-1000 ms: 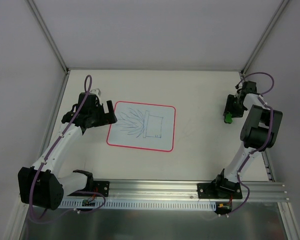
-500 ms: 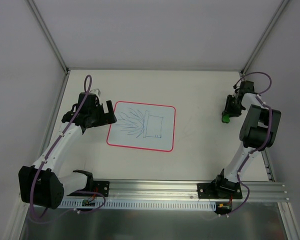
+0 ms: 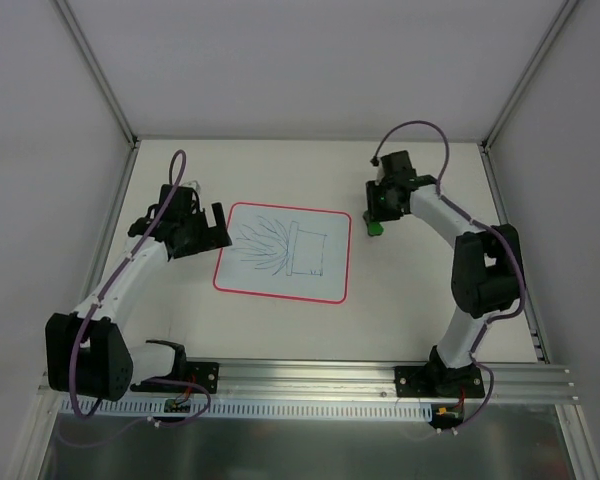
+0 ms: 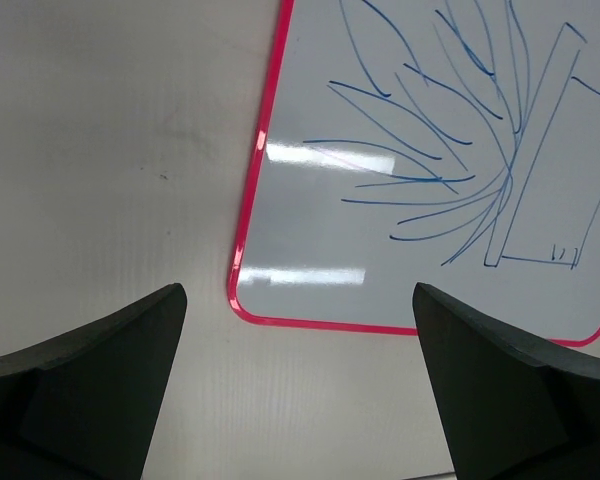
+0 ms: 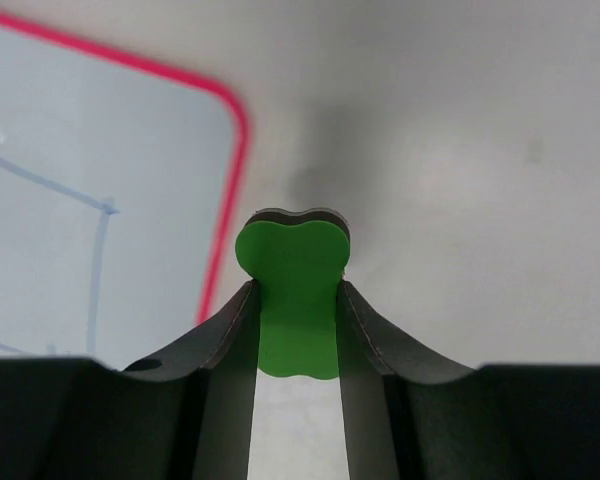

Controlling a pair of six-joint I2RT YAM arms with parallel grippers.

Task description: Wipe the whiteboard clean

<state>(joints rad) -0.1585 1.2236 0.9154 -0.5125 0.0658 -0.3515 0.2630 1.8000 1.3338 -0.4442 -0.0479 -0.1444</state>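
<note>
The whiteboard (image 3: 283, 252) lies flat mid-table, red-rimmed, with a blue pen drawing on it; it also shows in the left wrist view (image 4: 420, 190) and its corner in the right wrist view (image 5: 100, 190). My right gripper (image 3: 376, 224) is shut on a small green eraser block (image 5: 295, 295), held just off the board's upper right corner, above the table. My left gripper (image 3: 218, 222) is open and empty at the board's upper left corner, its fingers (image 4: 100, 380) spread over bare table beside the rim.
White walls with metal corner posts enclose the table (image 3: 410, 280). An aluminium rail (image 3: 310, 385) runs along the near edge with both arm bases on it. Bare table lies right of the board.
My right gripper has carried the green eraser from the far right side leftward to the board's upper right corner. The left gripper has stayed almost in place.
</note>
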